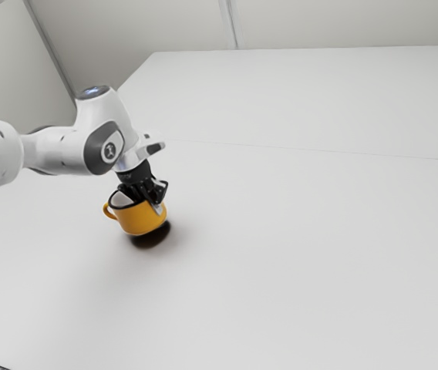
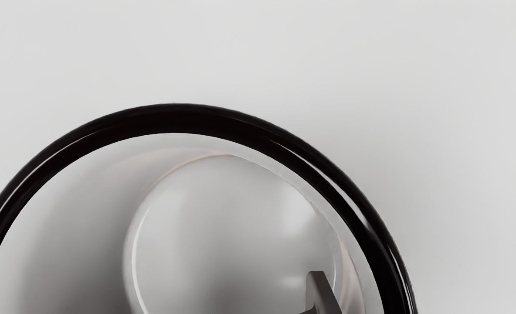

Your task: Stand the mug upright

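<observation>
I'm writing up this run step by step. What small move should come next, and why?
I'd probably turn the gripper slightly to level the mug before lowering it. The gripper holds it by its wall, the mug leans toward the exterior view's left, and the dark shadow beneath suggests it is off the table.

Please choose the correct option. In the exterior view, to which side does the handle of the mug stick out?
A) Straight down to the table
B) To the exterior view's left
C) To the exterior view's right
B: the yellow-orange handle curves out from the mug on the exterior view's left, below the black rim.
</observation>
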Motion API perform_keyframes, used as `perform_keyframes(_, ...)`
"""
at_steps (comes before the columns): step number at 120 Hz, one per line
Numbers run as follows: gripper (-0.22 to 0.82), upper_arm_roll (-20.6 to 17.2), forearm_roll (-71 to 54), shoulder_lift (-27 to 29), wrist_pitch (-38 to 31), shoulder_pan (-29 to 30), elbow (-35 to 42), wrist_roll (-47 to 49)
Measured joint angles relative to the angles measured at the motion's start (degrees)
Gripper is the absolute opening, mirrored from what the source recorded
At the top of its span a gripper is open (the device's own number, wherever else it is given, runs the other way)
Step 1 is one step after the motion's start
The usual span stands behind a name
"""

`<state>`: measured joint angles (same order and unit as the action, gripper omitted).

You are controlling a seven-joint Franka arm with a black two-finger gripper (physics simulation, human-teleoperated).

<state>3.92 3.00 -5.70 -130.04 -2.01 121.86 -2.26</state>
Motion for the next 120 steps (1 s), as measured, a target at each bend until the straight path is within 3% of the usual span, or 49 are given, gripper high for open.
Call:
perform_keyframes(52,-0.16,0.04,-1.87,-3.87,-5.34,-0.75,1.29,2.67)
perform_keyframes(71,0.19,0.01,-0.52,-3.76,-5.33,-2.3,1.23,1.99)
perform_keyframes(83,0.34,0.05,-0.26,-2.8,-4.99,-2.4,1.22,1.55)
perform_keyframes(99,0.46,0.68,-0.11,0.77,-3.76,-2.38,0.98,1.02)
perform_keyframes(120,0.54,1.62,-2.82,4.1,-0.85,-3.44,-2.32,0.49)
